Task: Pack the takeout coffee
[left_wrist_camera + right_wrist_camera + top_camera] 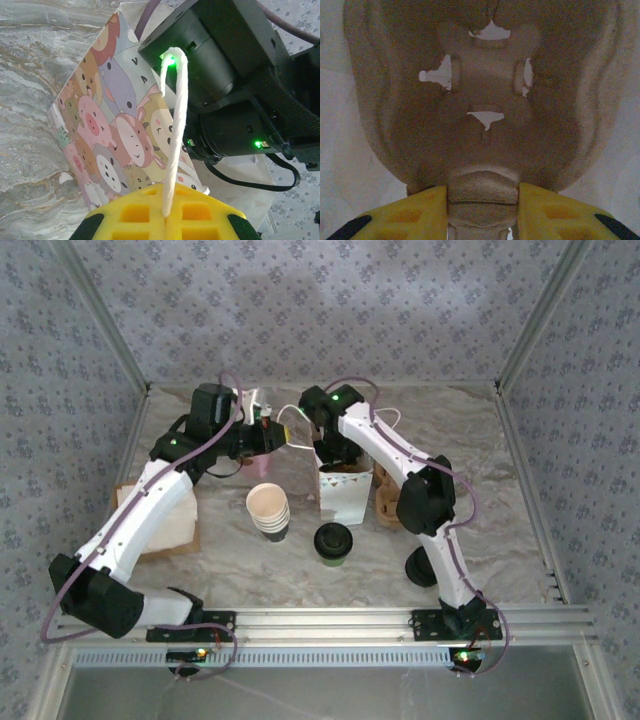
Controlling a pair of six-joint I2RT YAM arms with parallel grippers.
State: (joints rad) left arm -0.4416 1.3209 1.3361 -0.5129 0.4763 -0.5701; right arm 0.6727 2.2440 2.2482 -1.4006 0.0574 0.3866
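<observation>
Brown paper [178, 532], perhaps a flat bag, by the table's [500, 490] left edge under the left arm. Toward the rear centre, left gripper [262, 435] pinched fully shut on the white cord handle [176, 125] of a cartoon-animal gift bag [100, 130], holding that side up. Just right of it, right gripper [335, 453] reaching down inside the bag's mouth, closed part-way on a moulded pulp cup carrier [480, 100], with one ridge clamped between the yellow fingers [560, 215].

Toward the near edge, in front of the bag: stack of lidless cups [268, 510], then the takeout coffee [333, 542] just beside it, upright with its black lid on top, untouched by either gripper and not yet packed.

Judged from here: coffee standing on the near side of both grippers, directly before the bag, long axis vertical. Right gripper looks the closer, though both are occupied.

Hard to make out: the bag's inside, how deep the carrier sits, and a dark round shape [420, 568] half hidden behind the right arm at front right, possibly stacked lids.
</observation>
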